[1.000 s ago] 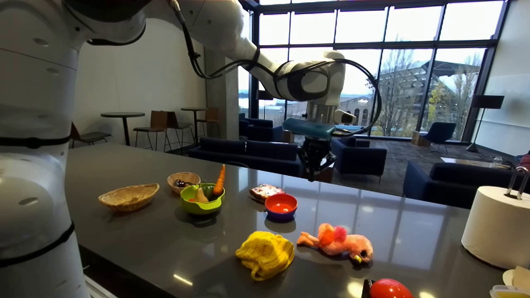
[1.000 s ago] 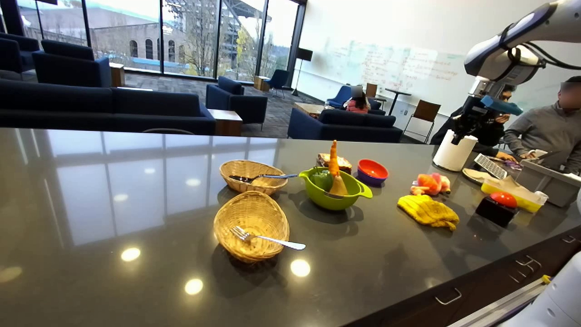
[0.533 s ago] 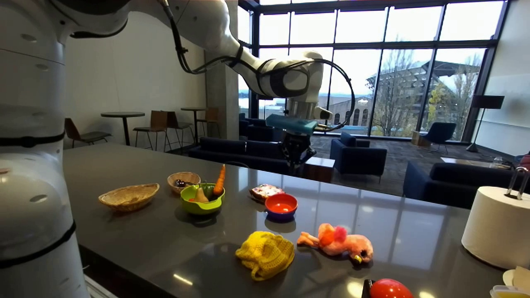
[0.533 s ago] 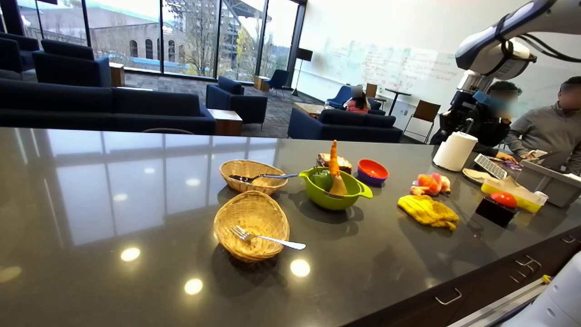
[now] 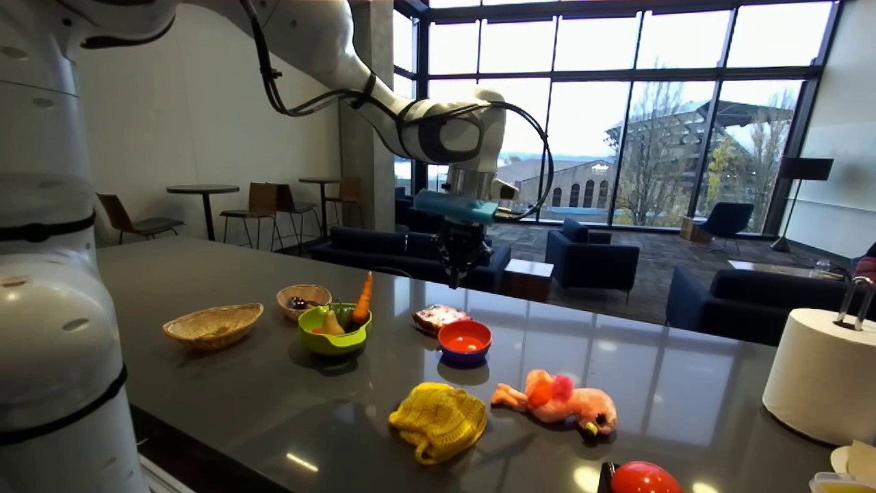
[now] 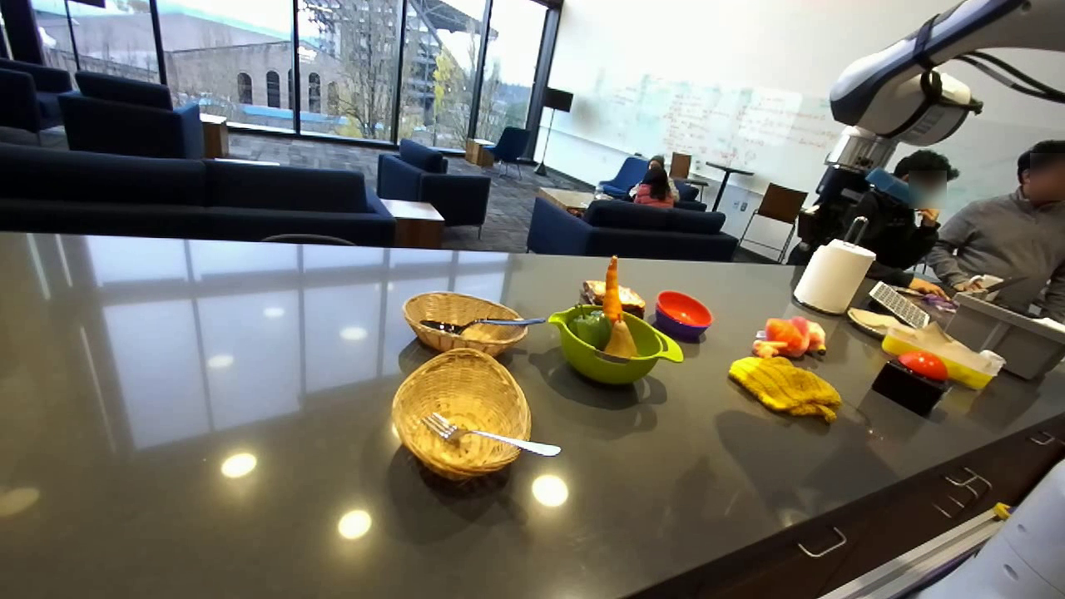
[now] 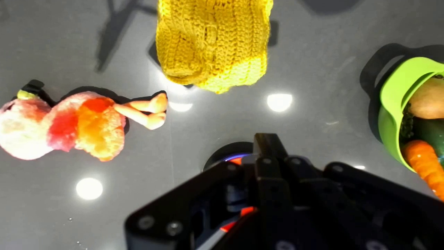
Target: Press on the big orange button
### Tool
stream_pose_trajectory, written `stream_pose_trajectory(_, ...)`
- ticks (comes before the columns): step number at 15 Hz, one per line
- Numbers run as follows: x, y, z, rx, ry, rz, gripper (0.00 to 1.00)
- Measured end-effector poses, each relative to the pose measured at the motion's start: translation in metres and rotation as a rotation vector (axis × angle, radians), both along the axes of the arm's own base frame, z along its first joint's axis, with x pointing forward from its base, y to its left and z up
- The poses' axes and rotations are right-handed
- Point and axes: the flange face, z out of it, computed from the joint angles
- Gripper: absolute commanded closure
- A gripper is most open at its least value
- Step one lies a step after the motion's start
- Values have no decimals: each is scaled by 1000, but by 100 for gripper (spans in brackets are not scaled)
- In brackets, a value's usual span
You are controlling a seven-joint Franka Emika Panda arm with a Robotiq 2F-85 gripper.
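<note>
The big orange button is a glossy red-orange dome on a black box; it shows in both exterior views (image 5: 645, 478) (image 6: 922, 366). In an exterior view it is cut by the bottom edge. It is out of view in the wrist view. My gripper (image 5: 456, 274) hangs high above the counter, fingers down, well apart from the button and on the far side of the yellow knit cloth (image 5: 438, 421). In the wrist view the gripper (image 7: 270, 146) has its fingers together, with nothing seen between them. They cover most of the small red bowl (image 7: 236, 160) below.
A pink plush bird (image 5: 561, 404) lies beside the cloth. A green bowl (image 6: 599, 368) holds toy vegetables with an upright carrot. Two wicker baskets (image 6: 462, 462) (image 6: 420, 333) stand nearby. A paper towel roll (image 6: 832, 279), a yellow container (image 6: 957, 366) and a grey bin (image 6: 1023, 337) stand near the button.
The arm and gripper have moved left in both exterior views, staying high over the counter. In an exterior view the gripper has gone farther from the button. The objects on the counter have not moved.
</note>
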Motion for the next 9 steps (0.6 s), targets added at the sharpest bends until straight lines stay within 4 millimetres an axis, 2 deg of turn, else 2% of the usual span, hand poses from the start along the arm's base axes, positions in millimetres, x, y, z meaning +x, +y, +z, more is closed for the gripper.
stream_pose_trajectory(9, -6, 62, 2, 25, 19, -14, 100)
